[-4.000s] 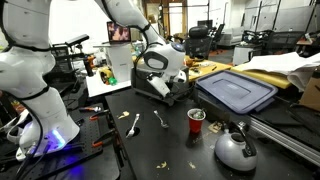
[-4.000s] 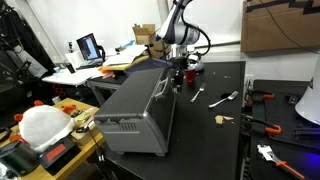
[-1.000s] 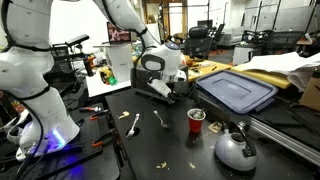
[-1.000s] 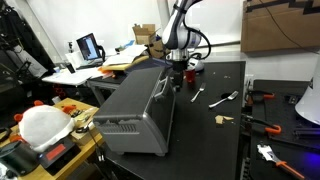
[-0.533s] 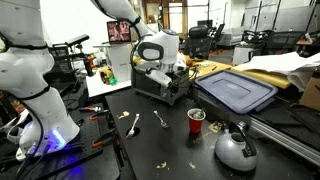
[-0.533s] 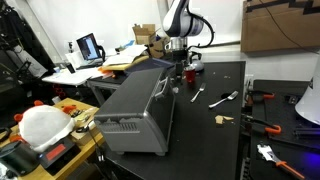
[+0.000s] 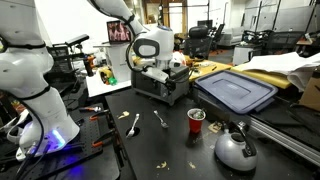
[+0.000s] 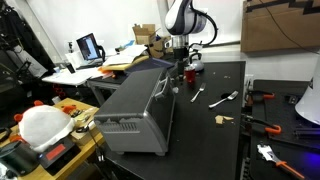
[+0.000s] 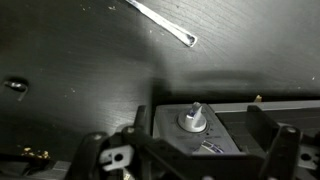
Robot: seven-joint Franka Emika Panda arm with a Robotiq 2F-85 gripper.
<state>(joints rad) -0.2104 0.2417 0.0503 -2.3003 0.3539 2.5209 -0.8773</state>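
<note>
A grey toaster oven (image 7: 160, 90) (image 8: 138, 108) stands on the black table in both exterior views. My gripper (image 7: 160, 70) (image 8: 179, 63) hangs just above the oven's control end, touching nothing. In the wrist view the gripper (image 9: 188, 142) is open, with a dark finger at each side of the oven's panel. A silver knob (image 9: 193, 118) sits between and beyond the fingers. Nothing is held.
A red cup (image 7: 196, 120), a fork (image 7: 161, 119), a spoon (image 7: 133, 124) and a silver kettle (image 7: 235, 148) lie in front of the oven. A blue bin lid (image 7: 237, 90) is beside it. A fork (image 8: 222, 98) and tools lie on the table (image 8: 215, 140).
The arm has lifted from low against the oven's control end to a spot just above it. The jaws have opened.
</note>
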